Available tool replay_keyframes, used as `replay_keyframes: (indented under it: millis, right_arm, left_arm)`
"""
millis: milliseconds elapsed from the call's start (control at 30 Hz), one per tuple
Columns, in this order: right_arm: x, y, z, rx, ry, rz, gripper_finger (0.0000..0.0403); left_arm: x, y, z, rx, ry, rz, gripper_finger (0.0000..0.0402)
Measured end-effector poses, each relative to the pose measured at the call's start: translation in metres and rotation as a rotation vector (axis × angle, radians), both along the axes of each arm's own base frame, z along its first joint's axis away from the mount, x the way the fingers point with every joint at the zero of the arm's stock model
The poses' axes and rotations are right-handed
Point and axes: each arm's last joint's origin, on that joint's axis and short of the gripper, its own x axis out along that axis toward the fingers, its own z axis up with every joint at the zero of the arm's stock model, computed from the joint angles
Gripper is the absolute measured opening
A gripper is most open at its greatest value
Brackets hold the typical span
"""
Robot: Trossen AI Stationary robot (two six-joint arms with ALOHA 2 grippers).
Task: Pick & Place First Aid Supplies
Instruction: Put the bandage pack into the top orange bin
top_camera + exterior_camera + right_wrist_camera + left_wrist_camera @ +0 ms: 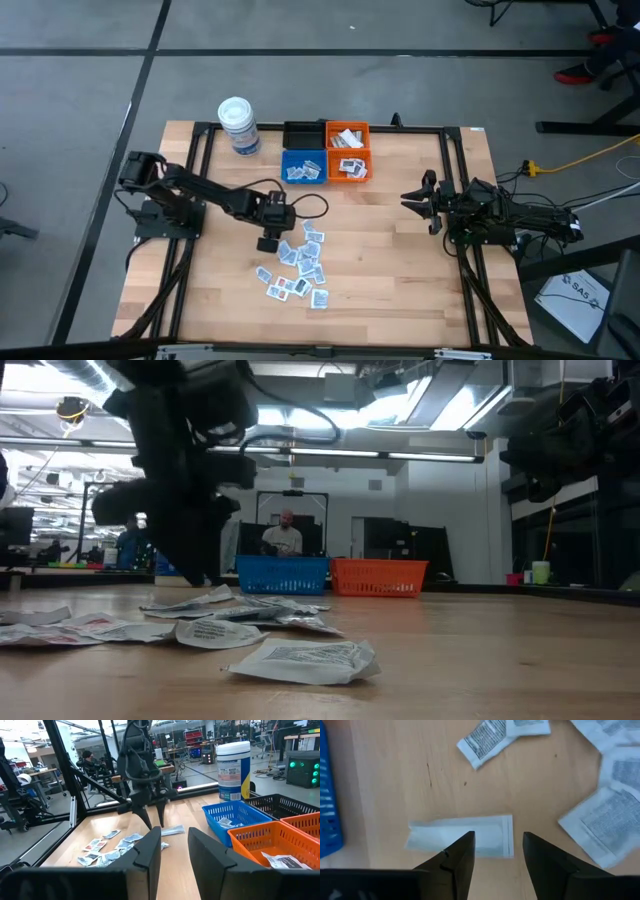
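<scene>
Several small white sachets (300, 268) lie flat and scattered on the wooden table, seen also in the low view as sachets (205, 625). My left gripper (497, 842) is open and points down over one end of a plain white strip sachet (440, 836) that lies flat on the wood. One finger is over the strip and the other is past its end. From the right wrist view the left gripper (156, 824) stands close above the table beside the strip (172, 830). My right gripper (418, 200) waits open at the table's right side, holding nothing.
Blue bin (303, 166) and orange bins (349, 150) hold a few sachets at the far middle. A black bin (303, 134) and a white lidded tub (238, 126) stand beside them. Bare wood lies between the pile and the right arm. People sit in the room beyond.
</scene>
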Motion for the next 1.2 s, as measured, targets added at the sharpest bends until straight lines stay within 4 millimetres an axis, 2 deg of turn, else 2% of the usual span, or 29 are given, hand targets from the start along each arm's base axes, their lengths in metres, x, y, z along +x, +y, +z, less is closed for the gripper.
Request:
replay_keyframes:
  millis: [433,667,833,1100,1200]
  right_arm:
    - [0.000,0.000,0.000,0.000,0.000,-0.001,0.0100]
    - [0.000,0.000,0.000,0.000,0.000,0.000,0.0100]
    - [0.000,0.000,0.000,0.000,0.000,0.000,0.0100]
    - [0.000,0.000,0.000,0.000,0.000,0.000,0.0100]
    - [0.000,0.000,0.000,0.000,0.000,0.000,0.0100]
  left_arm:
    - [0.009,0.012,-0.023,-0.068,0.055,0.046,0.0160]
    - [0.010,0.013,-0.024,-0.087,0.041,0.070,0.0154]
    - [0.011,0.013,-0.024,-0.110,0.030,0.109,0.0117]
    - [0.010,0.007,-0.026,-0.139,0.021,0.147,0.0017]
    - [0.008,0.004,-0.028,-0.139,0.025,0.158,0.0005]
